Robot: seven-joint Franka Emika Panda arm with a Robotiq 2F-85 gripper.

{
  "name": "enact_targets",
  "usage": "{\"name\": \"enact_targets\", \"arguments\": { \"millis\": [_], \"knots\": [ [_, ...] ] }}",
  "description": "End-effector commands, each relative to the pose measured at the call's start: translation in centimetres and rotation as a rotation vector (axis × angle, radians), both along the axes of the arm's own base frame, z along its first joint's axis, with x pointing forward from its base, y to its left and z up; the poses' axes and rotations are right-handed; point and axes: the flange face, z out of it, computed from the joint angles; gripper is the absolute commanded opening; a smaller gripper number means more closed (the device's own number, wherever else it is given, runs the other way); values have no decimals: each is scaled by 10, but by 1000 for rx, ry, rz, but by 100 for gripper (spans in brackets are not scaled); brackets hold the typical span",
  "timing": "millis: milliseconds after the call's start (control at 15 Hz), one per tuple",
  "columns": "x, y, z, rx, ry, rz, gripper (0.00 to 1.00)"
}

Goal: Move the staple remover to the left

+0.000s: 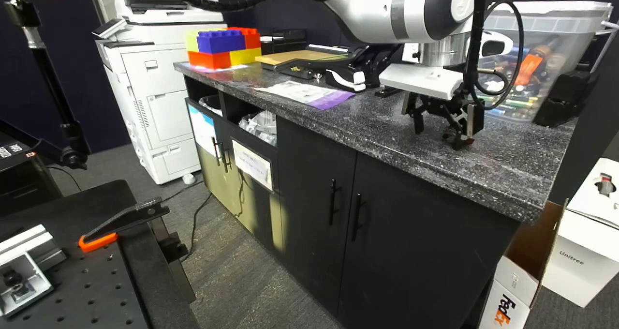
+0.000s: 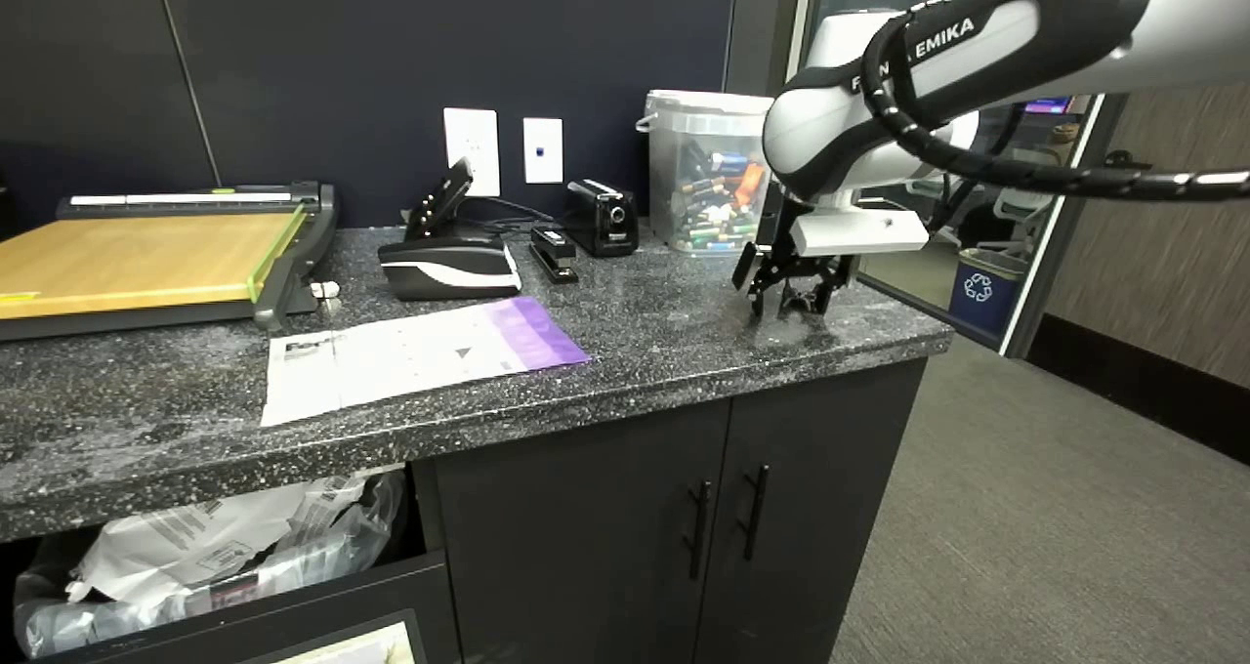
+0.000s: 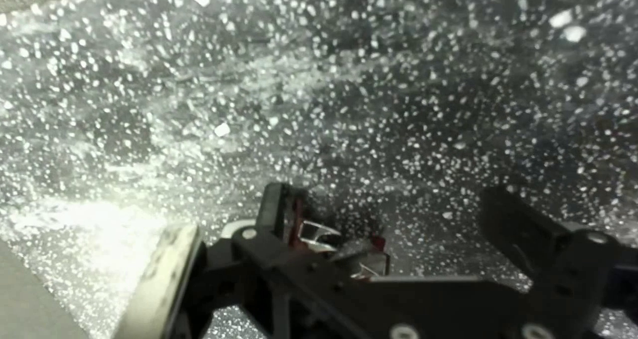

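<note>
Wrist view: claw [image 3: 386, 199] is standing spread, not gripping anything; staple remover [image 3: 319, 234] is lying btwn its fingers [image 3: 271, 207], sitting just beside the 9 o'c one, well apart from the 3 o'c one (touching? can't tell). Am judging this pre-grasp. Prob. needing a small nudge to 9 o'c before closing, else one side is shoving it first. Wings prob. flexing under load, so am advising a gentle squeeze.

In an exterior view: claw is hanging low over the surface [image 1: 382, 121]; low fingers are prob. helping w/ so small a piece.

In an exterior view: staple remover is lying nr surface's 3 o'c end; paper sheet [image 2: 420, 356] is lying btwn 8 & 9 o'c of it. Carry is prob. heading 9 o'c, stopping short of paper sheet.
</note>
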Motion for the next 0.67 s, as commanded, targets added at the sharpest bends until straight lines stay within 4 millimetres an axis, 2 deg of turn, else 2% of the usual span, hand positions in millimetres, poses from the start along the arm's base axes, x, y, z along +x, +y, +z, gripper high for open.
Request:
{"name": "enact_targets", "arguments": {
  "millis": [0, 333, 400, 600],
  "knots": [
    [6, 8, -3, -91, -65, -17, 100],
    [9, 8, -2, -177, -107, -39, 100],
    [9, 5, -2, -185, -113, -45, 77],
    [9, -7, -6, -204, -127, -58, 58]
  ]
}}
